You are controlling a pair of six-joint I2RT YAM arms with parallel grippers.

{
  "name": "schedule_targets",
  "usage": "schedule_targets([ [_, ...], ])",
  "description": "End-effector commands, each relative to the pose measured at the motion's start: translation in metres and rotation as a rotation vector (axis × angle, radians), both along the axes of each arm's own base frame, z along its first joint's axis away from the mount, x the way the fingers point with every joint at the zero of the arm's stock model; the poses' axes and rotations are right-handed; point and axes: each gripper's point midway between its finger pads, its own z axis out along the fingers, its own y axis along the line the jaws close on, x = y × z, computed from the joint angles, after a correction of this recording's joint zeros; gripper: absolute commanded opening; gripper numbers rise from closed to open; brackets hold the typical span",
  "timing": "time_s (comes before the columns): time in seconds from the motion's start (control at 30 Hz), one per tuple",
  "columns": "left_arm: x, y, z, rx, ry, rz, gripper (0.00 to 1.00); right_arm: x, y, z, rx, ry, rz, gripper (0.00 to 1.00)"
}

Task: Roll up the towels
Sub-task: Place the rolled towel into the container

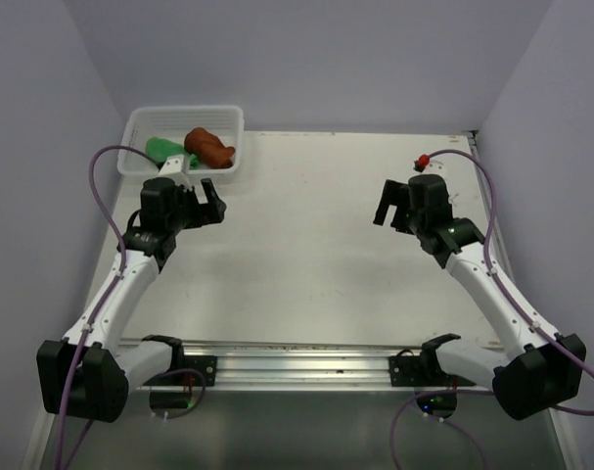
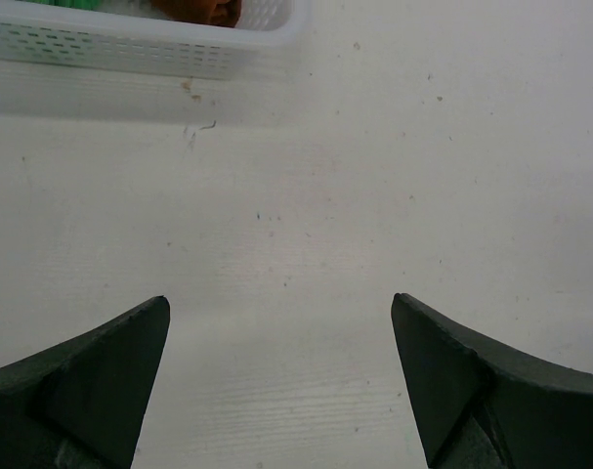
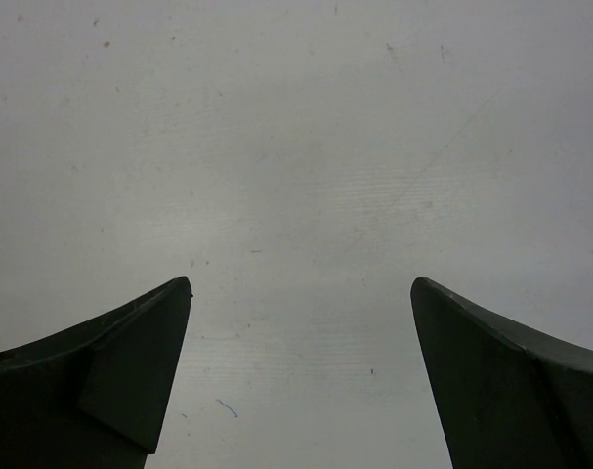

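left wrist view chops the basket [image 2: 130, 44] off at the top edge, so the rust-brown towel [image 2: 200, 10] is just a sliver and the green towel [image 2: 66, 3] barely a strip; can't tell their shape there; from above, the small red thing [image 1: 424, 162] on the right arm, at the end of its purple cable, is too tiny to identify

White arms [image 1: 120, 284], black claws [image 1: 204, 201] (purple cables [image 1: 99, 171])
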Motion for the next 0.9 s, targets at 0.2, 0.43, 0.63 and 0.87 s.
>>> schedule_targets([
  [0.2,0.008,0.009,0.018,0.048,-0.077,0.032,1.00,0.010,-0.011,-0.012,-0.057,0.040,-0.068,0.99],
  [0.43,0.011,0.009,0.015,0.051,-0.066,0.036,1.00,0.013,-0.010,-0.022,-0.060,0.053,-0.070,0.99],
  [0.63,0.012,0.011,0.013,0.058,-0.060,0.043,1.00,0.014,-0.010,-0.029,-0.065,0.074,-0.075,0.99],
  [0.87,0.013,0.011,0.010,0.060,-0.053,0.044,1.00,0.014,-0.009,-0.033,-0.061,0.080,-0.077,0.99],
])
